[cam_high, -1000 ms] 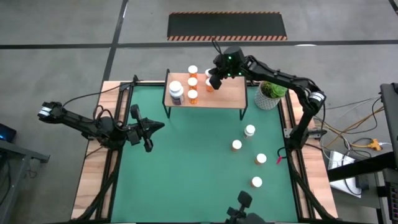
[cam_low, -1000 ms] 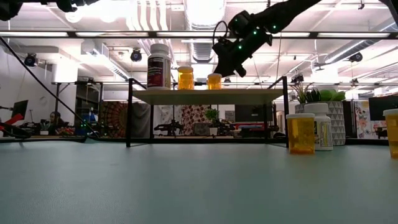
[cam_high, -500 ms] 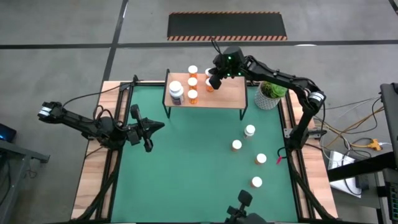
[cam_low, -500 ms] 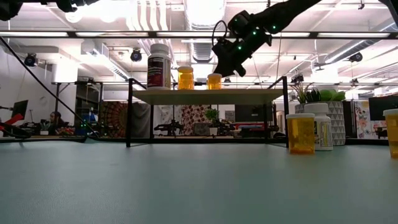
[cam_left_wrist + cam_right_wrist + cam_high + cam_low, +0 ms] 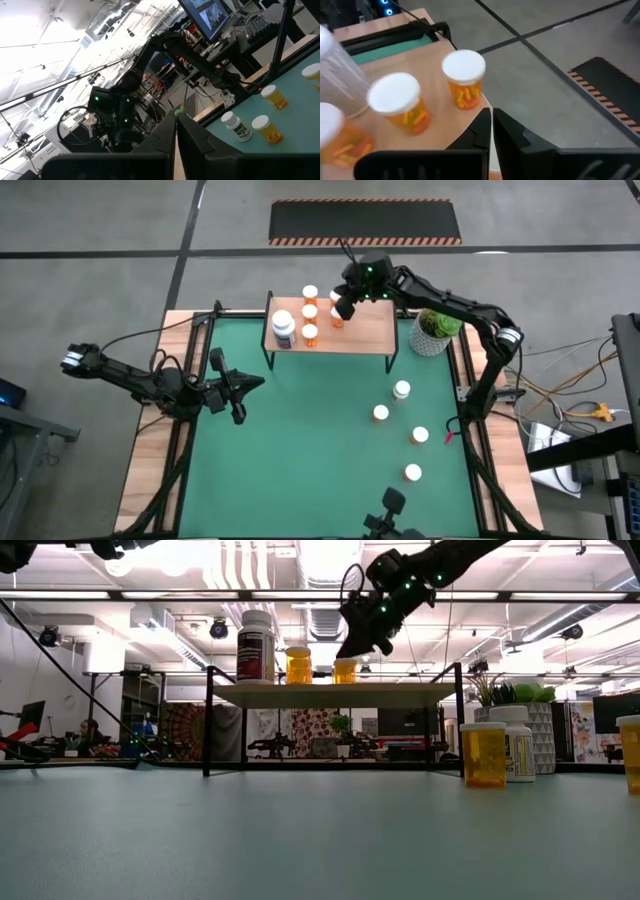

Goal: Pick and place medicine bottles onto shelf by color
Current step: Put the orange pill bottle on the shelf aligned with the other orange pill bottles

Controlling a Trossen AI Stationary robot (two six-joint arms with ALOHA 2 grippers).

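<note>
The shelf (image 5: 350, 330) stands at the mat's far edge. On it are a white-and-dark medicine bottle (image 5: 284, 328) and several orange, white-capped bottles (image 5: 310, 311), which also show in the right wrist view (image 5: 465, 80). My right gripper (image 5: 341, 309) hangs shut just above the orange bottle (image 5: 345, 670) at the row's right end and touches nothing. More bottles (image 5: 401, 390) stand upright on the green mat at the right. My left gripper (image 5: 255, 385) waits shut over the mat's left side.
A white pot with a green plant (image 5: 433, 333) stands right of the shelf. The shelf's right half (image 5: 370, 332) is bare. The mat's middle and left (image 5: 300, 450) are bare green. A camera mount (image 5: 385, 515) sits at the near edge.
My right gripper has risen a little above the orange bottles on the shelf and stays shut. The bottles have kept their places.
</note>
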